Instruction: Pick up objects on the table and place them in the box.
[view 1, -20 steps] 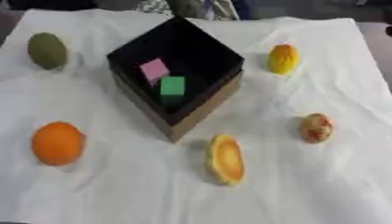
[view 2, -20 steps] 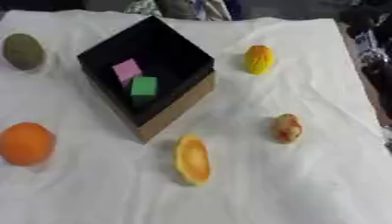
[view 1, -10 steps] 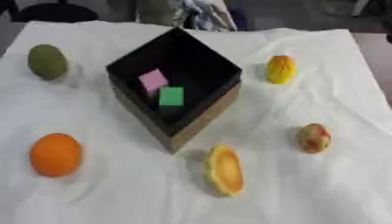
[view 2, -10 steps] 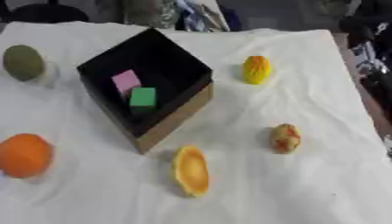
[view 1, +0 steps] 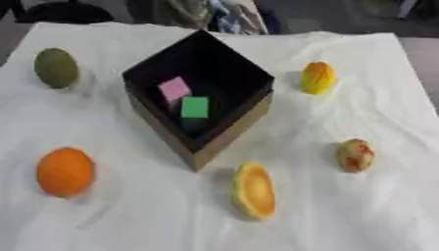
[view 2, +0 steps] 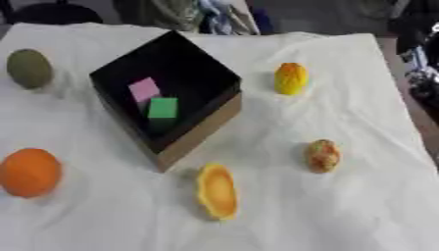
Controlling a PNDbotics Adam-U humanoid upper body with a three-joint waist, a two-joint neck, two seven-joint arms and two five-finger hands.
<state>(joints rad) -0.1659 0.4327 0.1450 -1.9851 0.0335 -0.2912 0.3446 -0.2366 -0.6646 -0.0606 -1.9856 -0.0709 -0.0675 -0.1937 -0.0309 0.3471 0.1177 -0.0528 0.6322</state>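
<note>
- Nearest on the counter (view 1: 377,220), which is draped in a wrinkled white cloth (view 1: 111,225), lies an elongated orange-yellow piece (view 1: 255,190), oval with a paler hollowed face; it sits just in front of the box's near corner, apart from it
- To the left, a round smooth orange (view 1: 65,171) rests on the cloth, well apart from the box
- To the right, a small rounded fruit (view 1: 355,155), mottled yellow-tan with red patches, lies alone on the cloth
- In the middle stands the box (view 1: 225,138), square, turned corner-on, brown cardboard outside and black inside, open at the top; in it lie a pink block (view 1: 174,89) and a green block (view 1: 195,107), both flat-faced cubes, the green one just in front of the pink and close against it
- Farther right, past the box, a yellow-orange oval fruit (view 1: 317,77) with a ribbed-looking skin stands on the cloth
- Far left, a dull olive-green oval fruit (view 1: 56,68) sits near the cloth's edge
- The right hand shows at the upper right of the right eye view, off the cloth, open and empty; the left hand shows in neither view, so its opening and hold cannot be told
</note>
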